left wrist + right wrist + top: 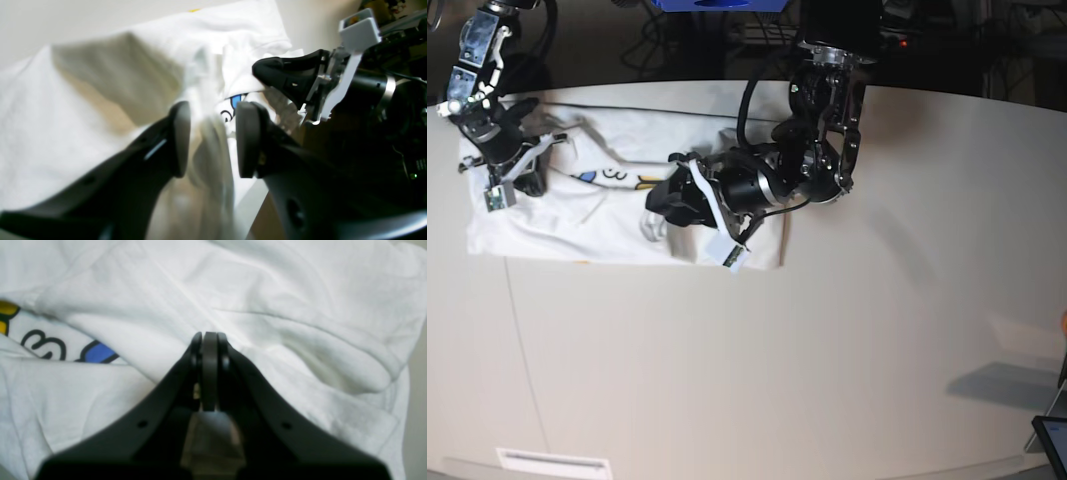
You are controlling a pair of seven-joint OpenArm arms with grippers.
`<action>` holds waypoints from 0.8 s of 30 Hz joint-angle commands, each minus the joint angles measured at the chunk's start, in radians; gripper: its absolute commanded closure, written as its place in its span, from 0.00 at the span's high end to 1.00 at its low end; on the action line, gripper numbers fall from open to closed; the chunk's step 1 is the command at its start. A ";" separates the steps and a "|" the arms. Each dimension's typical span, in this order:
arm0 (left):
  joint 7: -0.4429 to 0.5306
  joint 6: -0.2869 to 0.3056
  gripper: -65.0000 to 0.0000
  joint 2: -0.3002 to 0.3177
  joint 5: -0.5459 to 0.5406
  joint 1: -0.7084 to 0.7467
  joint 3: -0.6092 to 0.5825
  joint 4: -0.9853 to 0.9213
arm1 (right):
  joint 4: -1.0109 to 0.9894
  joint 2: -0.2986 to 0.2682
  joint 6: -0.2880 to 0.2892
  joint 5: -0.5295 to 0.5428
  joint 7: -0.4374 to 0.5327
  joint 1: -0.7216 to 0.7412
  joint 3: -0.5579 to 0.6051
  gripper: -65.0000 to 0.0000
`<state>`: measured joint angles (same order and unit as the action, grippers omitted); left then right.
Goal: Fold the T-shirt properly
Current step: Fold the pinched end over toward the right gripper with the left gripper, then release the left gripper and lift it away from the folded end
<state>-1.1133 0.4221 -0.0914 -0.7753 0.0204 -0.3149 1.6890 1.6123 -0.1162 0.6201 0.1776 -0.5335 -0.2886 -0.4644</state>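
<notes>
Left gripper [210, 140] hangs with jaws apart, a fold of shirt [617, 215] between them; right gripper [210, 336] is pressed together above the cloth, which lies rumpled on the table [827, 350].

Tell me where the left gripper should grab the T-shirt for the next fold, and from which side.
Probably the raised ridge of cloth already standing between the open left gripper: pinch the T-shirt there, coming down from above. The bunched fold stands proud of the table, so it fits between the fingers.
</notes>
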 commanded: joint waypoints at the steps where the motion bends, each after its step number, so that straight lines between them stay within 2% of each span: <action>1: 0.020 0.011 0.41 -0.020 -0.023 -0.014 0.000 0.018 | 0.006 -0.012 -0.004 -0.028 -0.040 -0.007 -0.003 0.02; 4: 0.019 0.013 0.48 -0.028 -0.042 -0.035 -0.003 0.012 | 0.006 -0.012 -0.004 -0.028 -0.040 -0.007 -0.003 0.02; 8: 0.017 0.033 0.54 -0.023 -0.143 -0.058 0.000 0.020 | 0.004 -0.012 -0.004 -0.028 -0.040 -0.007 -0.001 0.02; 11: 0.017 0.088 0.54 -0.005 -0.233 -0.093 0.000 0.020 | 0.004 -0.012 -0.004 -0.028 -0.040 -0.007 -0.001 0.02; 14: 0.022 0.090 0.53 0.022 -0.240 -0.112 0.016 0.020 | 0.003 -0.012 -0.004 -0.028 -0.040 -0.007 -0.001 0.02; 16: 0.022 0.090 0.43 0.043 -0.174 -0.116 0.013 0.036 | 0.001 -0.013 -0.004 -0.028 -0.040 -0.007 -0.001 0.02; 17: 0.022 0.090 0.32 0.052 -0.114 -0.112 0.013 0.056 | 0.001 -0.013 -0.004 -0.028 -0.040 -0.007 -0.001 0.02; 19: 0.023 0.085 0.03 0.061 0.021 -0.106 0.012 0.099 | 0.000 -0.013 -0.004 -0.030 -0.040 -0.007 -0.001 0.02; 22: 0.026 0.056 0.00 0.061 0.274 -0.061 0.010 0.165 | 0.001 -0.012 -0.004 -0.030 -0.040 -0.007 0.000 0.02; 24: 0.060 0.060 0.00 0.061 0.416 -0.033 0.010 0.188 | 0.001 -0.010 -0.004 -0.030 -0.040 -0.005 0.000 0.02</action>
<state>-1.0676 0.4793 -0.0280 -0.3458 0.0013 -0.3054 1.8614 1.6115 -0.1173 0.6201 0.1780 -0.5331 -0.2886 -0.4641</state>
